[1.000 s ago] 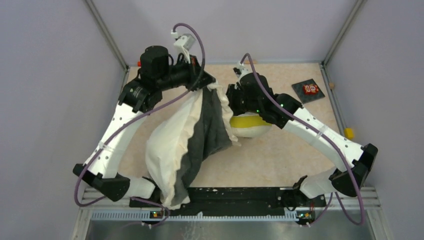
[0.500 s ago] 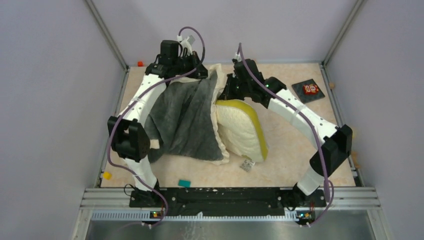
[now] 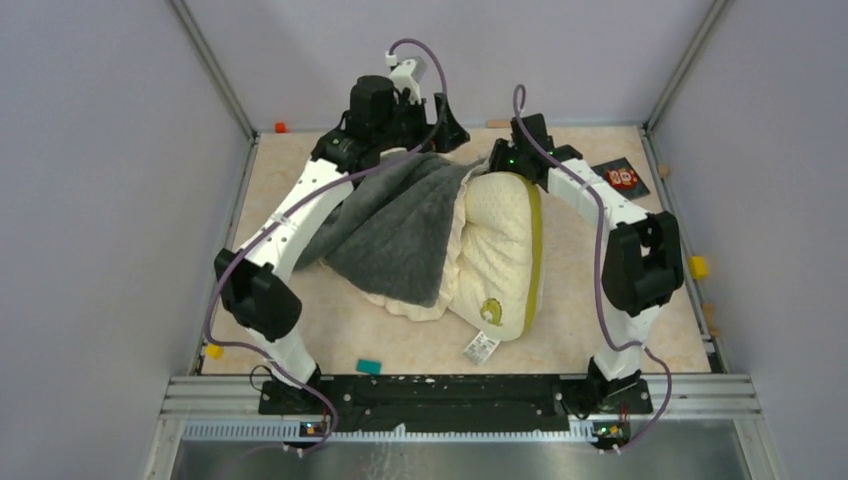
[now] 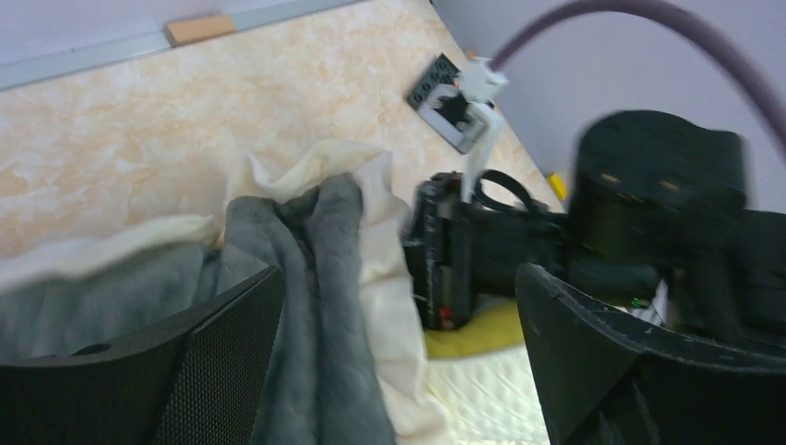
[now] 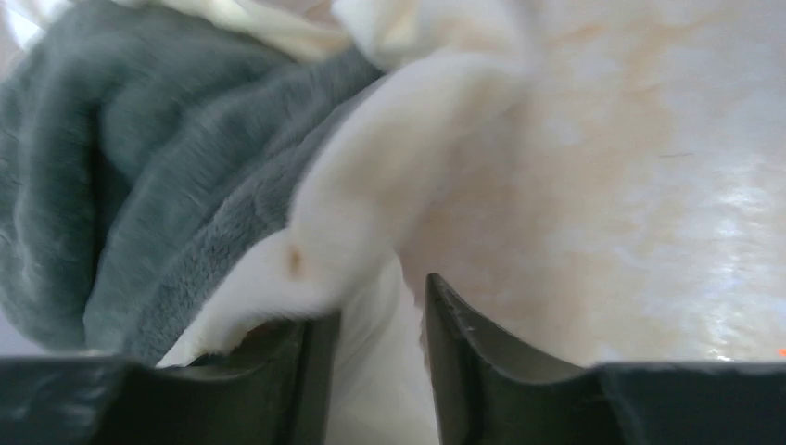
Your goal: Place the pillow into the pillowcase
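"Where is the big puffy white quilted pillow (image 3: 500, 240) with the yellow band?"

"Middle of the top view, beside the frilly cream cloth pillowcase (image 3: 390, 230), touching it."

"Is anything holding it?"

"The right gripper (image 5: 375, 306) is opening by white cloth at the pillow's top. The left gripper (image 4: 399, 278) gapes wide, holding nothing."

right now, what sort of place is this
Probably a robot lab cell, not a home: plain wall panels on metal posts box in a beige table, left arm and right arm bolted to a rail at its edge.

Robot lab: aluminium-framed walls (image 3: 100, 200), marbled table (image 3: 575, 300).
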`<state>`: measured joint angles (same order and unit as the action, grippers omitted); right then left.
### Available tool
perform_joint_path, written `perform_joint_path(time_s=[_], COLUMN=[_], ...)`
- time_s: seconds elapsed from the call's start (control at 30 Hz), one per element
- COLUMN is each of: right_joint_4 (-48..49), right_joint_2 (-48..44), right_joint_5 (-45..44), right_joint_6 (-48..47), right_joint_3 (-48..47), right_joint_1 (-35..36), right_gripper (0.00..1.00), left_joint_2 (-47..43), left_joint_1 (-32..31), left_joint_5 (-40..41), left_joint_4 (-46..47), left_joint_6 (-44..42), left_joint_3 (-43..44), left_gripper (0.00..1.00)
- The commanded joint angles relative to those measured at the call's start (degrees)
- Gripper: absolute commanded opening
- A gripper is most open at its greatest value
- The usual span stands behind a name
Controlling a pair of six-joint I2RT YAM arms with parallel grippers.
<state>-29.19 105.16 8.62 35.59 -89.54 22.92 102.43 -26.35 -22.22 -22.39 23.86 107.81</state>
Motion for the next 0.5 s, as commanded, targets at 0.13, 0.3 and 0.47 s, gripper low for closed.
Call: perform_joint_path(time_s=[0.13,0.3,0.47], right_joint_4=[-4.51,-9.79,-9.40], right_joint_2=[2.46,0.09,-11.61], right_joint_5=[-12.41,-17.20,-16.54], right_joint_6=[-8.43,-10.06,-8.22], right_joint_3=[-7.82,-10.56,1.10], right_joint_1=[-3.55,-4.99,-5.32], right_gripper=[0.66,0.70,0.71], left_joint_2=[-15.45,-16.09,-15.41], left_joint_1=[-5.27,-10.50,-17.46], left_joint_5=[19.36,21.46,26.63], left_joint_4=[0.55,0.12,-0.11], left_joint_6=[-1.16,-1.74,-0.71], left_joint_3=[-22.55,-31.57,-37.29], left_gripper=[0.97,0.99,0.99])
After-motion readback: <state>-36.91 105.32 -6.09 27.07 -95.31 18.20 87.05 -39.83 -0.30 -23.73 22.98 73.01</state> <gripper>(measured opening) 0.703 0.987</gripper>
